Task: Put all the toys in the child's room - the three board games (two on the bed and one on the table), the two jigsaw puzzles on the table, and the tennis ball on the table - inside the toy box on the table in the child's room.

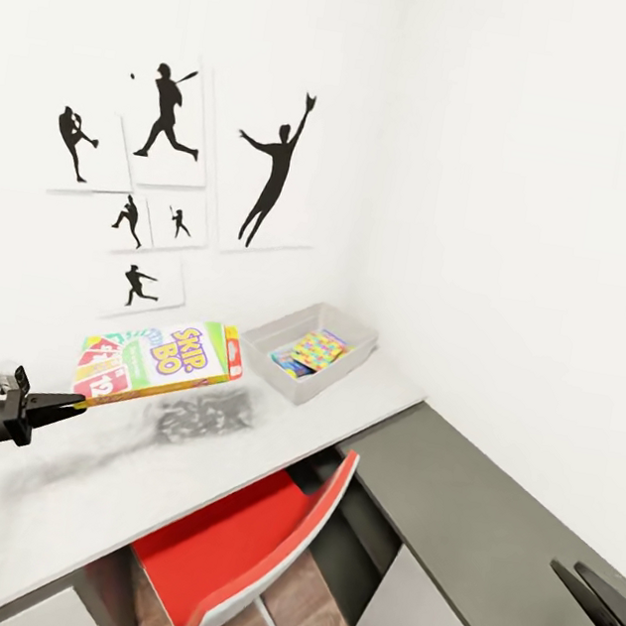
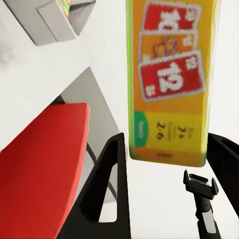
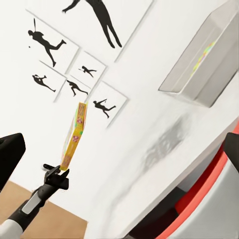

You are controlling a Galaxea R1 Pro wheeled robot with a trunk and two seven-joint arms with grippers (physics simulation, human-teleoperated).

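A Skip-Bo board game box (image 1: 160, 360) hangs level above the white table (image 1: 75, 498), casting a dark shadow on it. My left gripper (image 1: 74, 405) is shut on the box's near end; its dark fingers (image 2: 110, 179) flank the box (image 2: 169, 74) in the left wrist view. The right wrist view catches the box (image 3: 74, 134) edge-on. The grey toy box (image 1: 280, 366) stands at the table's far right corner with a colourful flat item (image 1: 316, 349) inside. My right gripper (image 1: 602, 594) hovers low at the right, open and empty.
A red chair (image 1: 250, 534) is tucked under the table's front edge. A grey desk (image 1: 483, 519) runs along the right wall. Black baseball silhouette posters (image 1: 171, 121) hang on the wall behind the table. Wooden floor (image 1: 308, 613) shows below the chair.
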